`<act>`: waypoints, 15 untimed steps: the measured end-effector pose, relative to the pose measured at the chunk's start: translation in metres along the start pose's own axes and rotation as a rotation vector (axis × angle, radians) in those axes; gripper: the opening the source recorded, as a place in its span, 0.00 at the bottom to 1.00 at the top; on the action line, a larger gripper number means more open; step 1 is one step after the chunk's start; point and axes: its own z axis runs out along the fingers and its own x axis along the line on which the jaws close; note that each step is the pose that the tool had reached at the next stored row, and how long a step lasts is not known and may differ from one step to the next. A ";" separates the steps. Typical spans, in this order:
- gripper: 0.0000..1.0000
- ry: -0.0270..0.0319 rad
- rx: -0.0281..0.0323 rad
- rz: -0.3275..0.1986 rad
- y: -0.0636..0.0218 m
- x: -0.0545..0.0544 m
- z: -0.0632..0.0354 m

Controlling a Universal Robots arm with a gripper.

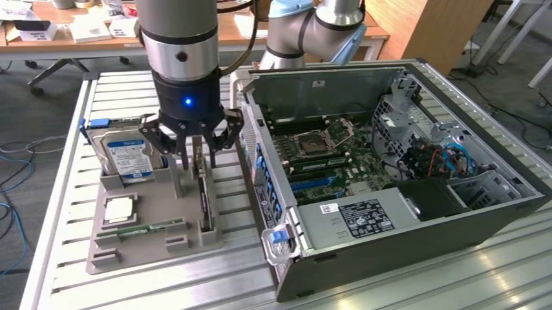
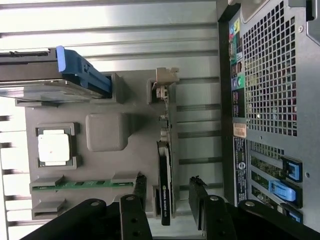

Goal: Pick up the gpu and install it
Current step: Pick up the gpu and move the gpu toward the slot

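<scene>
1. Exterior view: the gripper [image 1: 196,150] hangs straight down over a grey tray [image 1: 147,253] on the slatted metal worktop [image 1: 431,284]. Its jaws are spread wide and hold nothing.
2. The gpu [image 1: 205,203] stands on its edge in a slot along the tray's side nearest the open computer case [image 1: 362,84]. Its upper edge sits just below and between the fingers.
3. In the same tray, a silver hard drive [image 1: 129,155] with a blue-white label stands upright at the far end. A square processor chip [image 1: 119,210] and a green memory stick [image 1: 147,227] lie nearer the front.
4. Wrist view: the gripper [image 2: 168,178] shows two black fingers [image 2: 140,192], one on each side of the gpu [image 2: 164,150], with a gap on both sides and no contact that I can make out.
5. The card is seen edge-on here, with its silver bracket at the end farther from the fingers. The tray [image 2: 100,165], hard drive [image 2: 40,85], chip [image 2: 53,147] and memory stick [image 2: 85,184] lie to one side of it. The perforated back of the case [image 2: 275,75] lies to the other, on the worktop [image 2: 125,30].
</scene>
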 end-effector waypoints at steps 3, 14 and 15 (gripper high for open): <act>0.47 0.0000 0.0001 0.000 -0.0002 0.000 0.0055; 0.47 0.0000 0.0000 0.000 -0.0008 0.000 0.0255; 0.47 0.0000 0.0000 0.000 -0.0008 0.000 0.0273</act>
